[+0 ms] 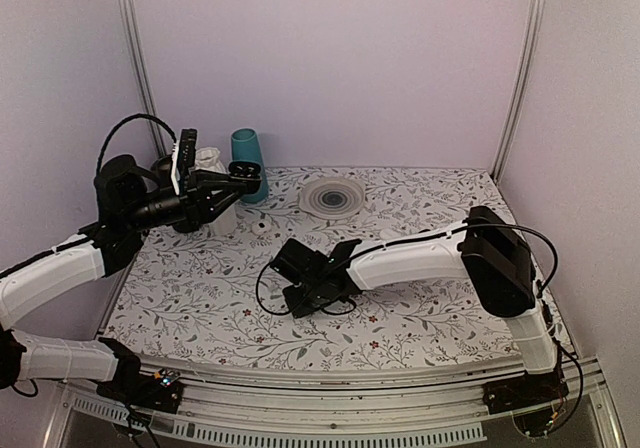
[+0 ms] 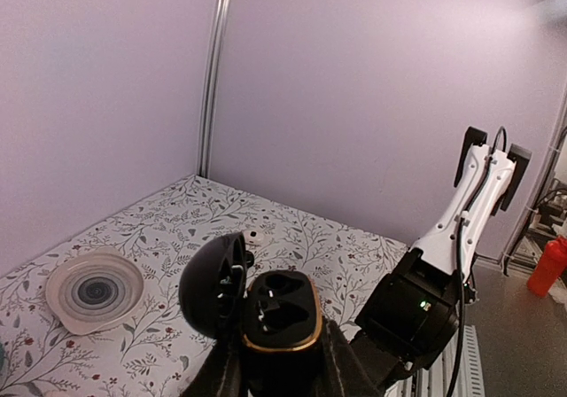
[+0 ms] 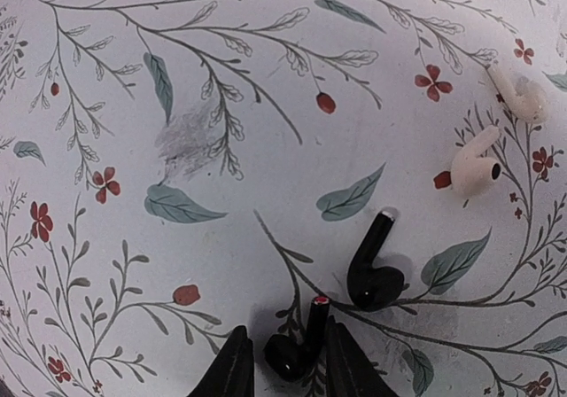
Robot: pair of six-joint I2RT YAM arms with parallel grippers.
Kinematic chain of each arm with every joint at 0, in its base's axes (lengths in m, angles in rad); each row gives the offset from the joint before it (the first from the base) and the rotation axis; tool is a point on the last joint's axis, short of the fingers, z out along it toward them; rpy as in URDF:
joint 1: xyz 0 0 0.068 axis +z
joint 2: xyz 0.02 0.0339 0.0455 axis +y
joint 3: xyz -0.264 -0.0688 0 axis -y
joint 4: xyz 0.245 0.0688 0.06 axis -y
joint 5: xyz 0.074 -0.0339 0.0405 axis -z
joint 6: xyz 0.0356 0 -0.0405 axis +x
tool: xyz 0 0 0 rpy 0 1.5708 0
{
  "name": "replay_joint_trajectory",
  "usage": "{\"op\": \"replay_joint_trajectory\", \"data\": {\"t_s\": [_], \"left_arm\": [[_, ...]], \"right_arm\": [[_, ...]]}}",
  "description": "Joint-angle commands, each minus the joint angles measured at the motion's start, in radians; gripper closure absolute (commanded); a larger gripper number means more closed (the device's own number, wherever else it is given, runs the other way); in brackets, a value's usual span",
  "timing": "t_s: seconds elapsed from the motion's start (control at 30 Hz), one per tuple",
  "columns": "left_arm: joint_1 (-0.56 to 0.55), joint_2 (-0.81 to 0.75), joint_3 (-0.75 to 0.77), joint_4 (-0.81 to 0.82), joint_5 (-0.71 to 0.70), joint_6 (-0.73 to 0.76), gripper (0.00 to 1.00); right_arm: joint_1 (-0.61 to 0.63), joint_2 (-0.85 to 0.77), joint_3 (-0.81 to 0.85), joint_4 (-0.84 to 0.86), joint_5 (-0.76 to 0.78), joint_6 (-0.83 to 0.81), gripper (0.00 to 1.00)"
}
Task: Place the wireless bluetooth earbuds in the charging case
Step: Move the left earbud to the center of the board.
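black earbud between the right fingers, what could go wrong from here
1. The earbud lies slanted between the right gripper jaws, its stem near one finger. Closing could pinch only the stem and flick it away.
2. The second black earbud lies close beside it, so a finger might nudge it.
3. The left gripper holds the open charging case raised, and its wells look small. A crooked grip could make the earbud miss them.

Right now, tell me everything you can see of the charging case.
The charging case is a small glossy black plastic pebble with a gold-coloured rim around the top edge of its body. Its hinged lid is swung open to one side, and both earbud wells are empty. It sits upright, pinched in the left gripper, raised off the floral cloth; nothing else touches it.
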Motion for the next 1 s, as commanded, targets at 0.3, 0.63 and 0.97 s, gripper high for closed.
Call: {"op": "replay_joint_trajectory", "data": {"t_s": [0.3,0.63,0.97], "left_arm": [[0.016,0.000,0.027,0.019,0.006,-0.007,1.00],[0.016,-0.001,0.011,0.005,0.000,0.022,1.00],[-0.028,0.015,-0.008,-0.004,-0.007,0.077,1.00]], "right_arm": [[0.017,0.054,0.045,-0.085,0.088,-0.030,0.80],[0.014,-0.071,-0.131,0.038,0.055,-0.062,0.91],[-0.004,-0.289,-0.431,0.139,0.015,-0.114,0.92]]}}
